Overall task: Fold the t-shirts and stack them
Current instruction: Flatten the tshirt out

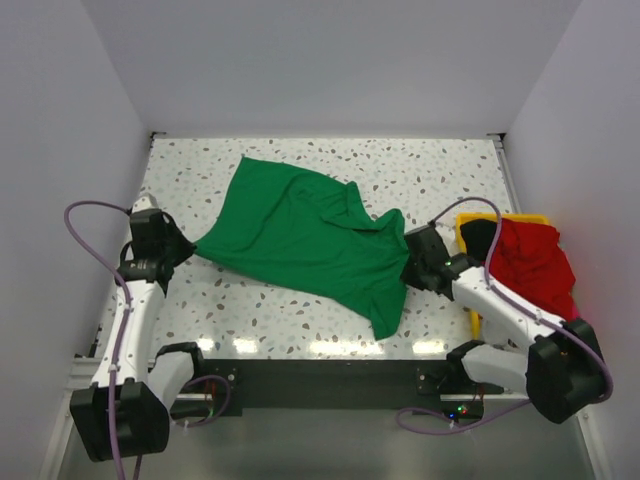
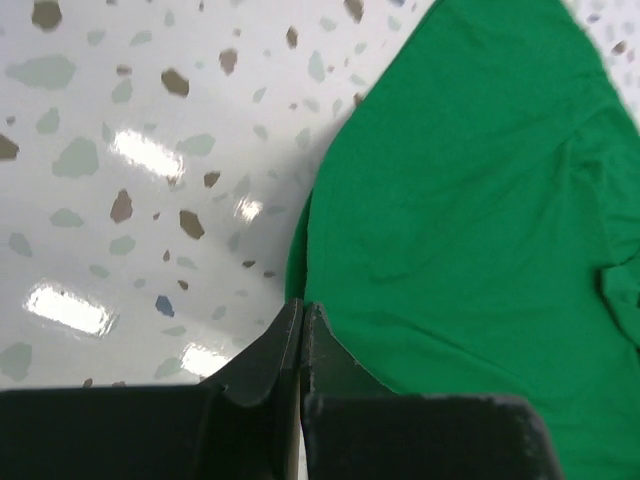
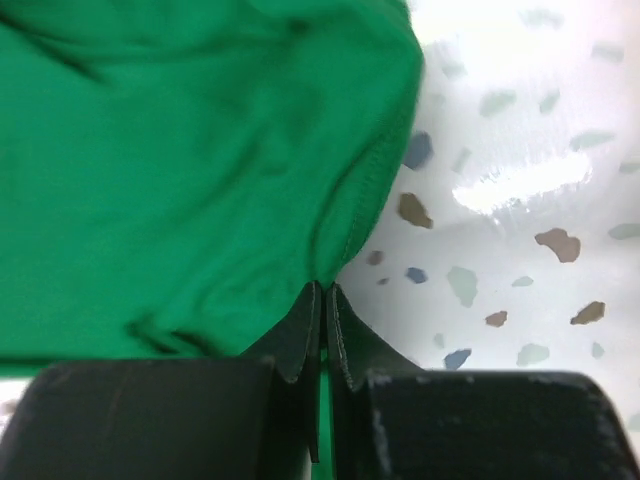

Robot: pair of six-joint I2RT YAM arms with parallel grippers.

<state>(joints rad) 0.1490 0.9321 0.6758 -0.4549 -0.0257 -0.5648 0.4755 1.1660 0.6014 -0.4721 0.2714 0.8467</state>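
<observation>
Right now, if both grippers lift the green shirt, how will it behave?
Probably floppy: the green shirt lies wrinkled, so it would sag between the left gripper and right gripper. Thin cloth, so likely light; it may slide on the glossy table.

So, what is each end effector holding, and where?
The green t-shirt: the left end effector pinches a corner, the right end effector a stitched edge.

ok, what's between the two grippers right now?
Only the green t-shirt, spread on the table from the left gripper to the right gripper. The top view shows the whole span.
</observation>
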